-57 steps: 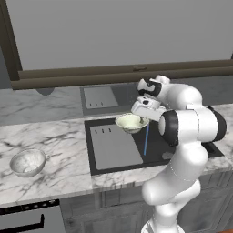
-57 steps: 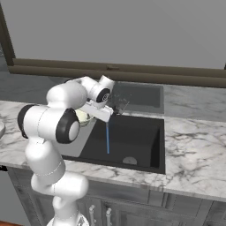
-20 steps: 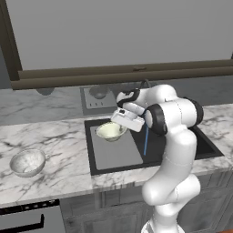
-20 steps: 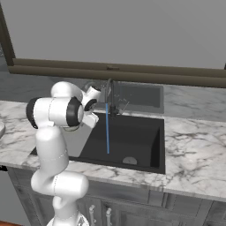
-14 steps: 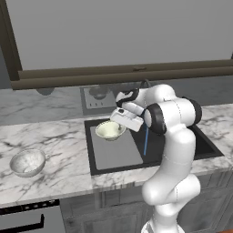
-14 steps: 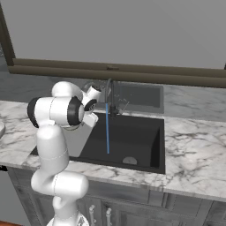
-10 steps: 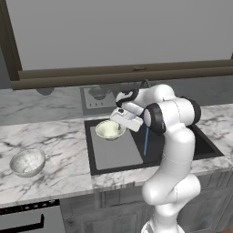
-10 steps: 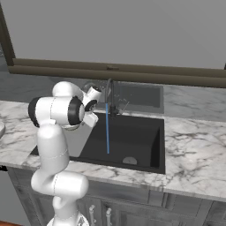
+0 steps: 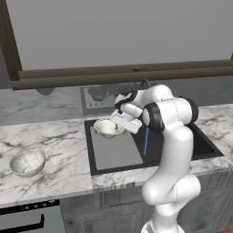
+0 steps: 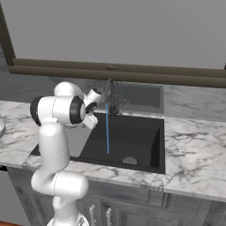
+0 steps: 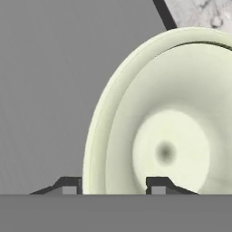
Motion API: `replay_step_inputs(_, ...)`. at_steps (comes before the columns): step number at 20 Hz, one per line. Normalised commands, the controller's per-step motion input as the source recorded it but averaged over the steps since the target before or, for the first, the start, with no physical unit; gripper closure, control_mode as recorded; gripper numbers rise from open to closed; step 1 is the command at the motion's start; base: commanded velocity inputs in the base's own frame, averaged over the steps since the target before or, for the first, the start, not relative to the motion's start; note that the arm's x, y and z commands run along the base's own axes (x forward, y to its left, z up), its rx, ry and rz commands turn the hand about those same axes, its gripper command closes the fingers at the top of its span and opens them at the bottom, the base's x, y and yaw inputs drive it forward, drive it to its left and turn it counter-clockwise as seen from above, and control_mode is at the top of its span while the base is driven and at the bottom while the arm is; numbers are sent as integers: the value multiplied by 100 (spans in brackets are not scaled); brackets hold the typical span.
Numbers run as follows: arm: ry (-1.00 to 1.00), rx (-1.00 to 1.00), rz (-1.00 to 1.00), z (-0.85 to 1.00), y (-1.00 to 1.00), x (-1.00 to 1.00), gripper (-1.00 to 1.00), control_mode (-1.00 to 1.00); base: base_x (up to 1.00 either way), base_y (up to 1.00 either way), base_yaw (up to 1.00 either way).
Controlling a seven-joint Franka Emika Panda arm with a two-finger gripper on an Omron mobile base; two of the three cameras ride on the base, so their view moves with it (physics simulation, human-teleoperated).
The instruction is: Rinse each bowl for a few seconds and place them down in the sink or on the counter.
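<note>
Close up, a robot gripper (image 9: 114,124) straddles the rim of the cream bowl (image 9: 108,128) at the back left of the black sink (image 9: 182,152).

Its two fingertips (image 11: 68,185) stand apart, one on each side of the bowl wall, not visibly pressing it. Beneath the bowl lies a flat grey panel (image 9: 116,152). Just right of the arm, a thin blue stream (image 10: 107,132) falls from the dark tap (image 10: 110,95). Well apart, a speckled bowl (image 9: 28,162) sits on the marble counter (image 9: 54,150), at the left.
</note>
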Motion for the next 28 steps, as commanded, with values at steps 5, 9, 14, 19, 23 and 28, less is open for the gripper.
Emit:
replay_step_inputs(5, 0, 0, -6, -14, 1, 0, -100, -100, 0, 0, 0)
replay_step_inputs(9, -2, 0, -4, 2, 1, 0, -100, -100, 0, 0, 0)
replay_step_inputs(14, -4, 0, 0, 34, 13, 0, -100, -100, 0, 0, 0)
replay_step_inputs(19, -3, -4, 0, 58, 19, 0, -100, -100, 0, 0, 0)
replay_step_inputs(23, -2, -4, 0, 63, 9, -1, -100, -100, 0, 0, 0)
replay_step_inputs(28, -1, -1, 0, 65, 10, -18, -100, -100, 0, 0, 0)
